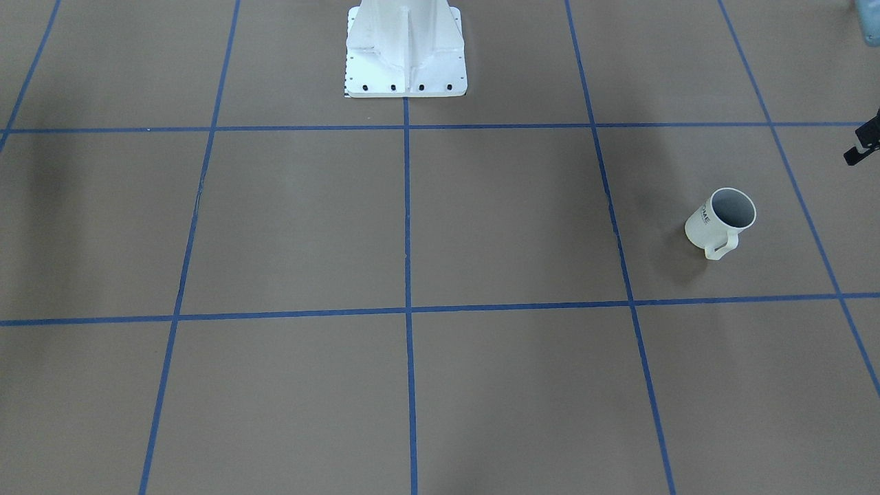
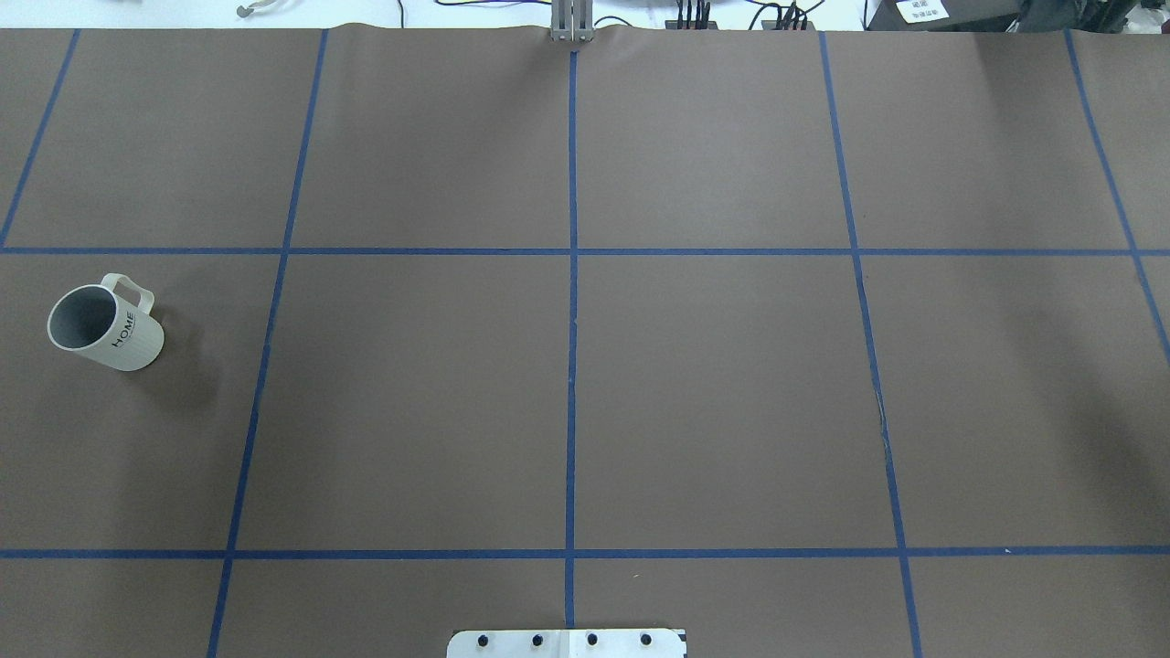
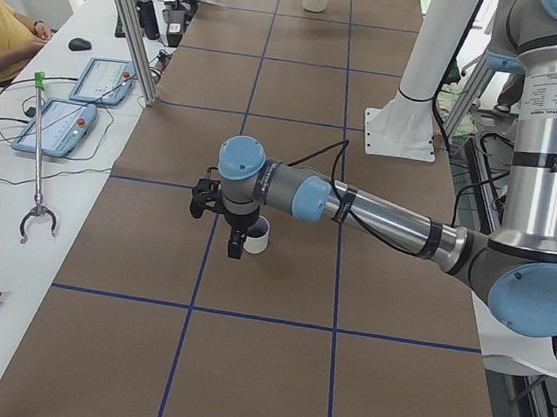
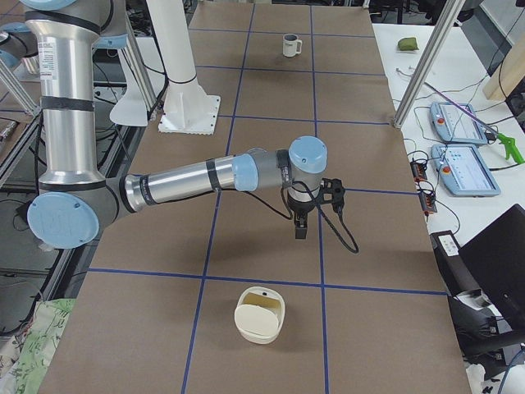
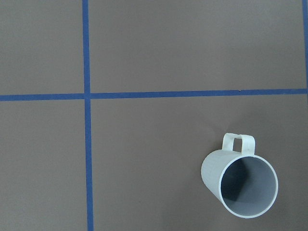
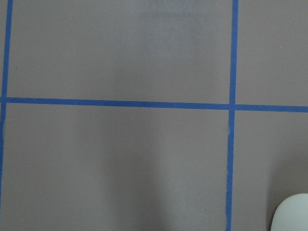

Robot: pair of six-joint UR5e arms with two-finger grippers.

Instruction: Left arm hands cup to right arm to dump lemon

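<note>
The cream-white cup with "HOME" on its side stands upright at the table's far left; its handle points away from the robot base. It also shows in the front view and the left wrist view, where its grey inside shows no lemon. My left gripper hangs above the table close beside the cup; only a black piece of it shows at the front view's right edge. My right gripper hangs over bare table. Both grippers are open.
A cream bowl-like container sits at the table's right end; its rim shows in the right wrist view. The white robot pedestal stands at the table's back middle. Blue tape lines grid the brown table.
</note>
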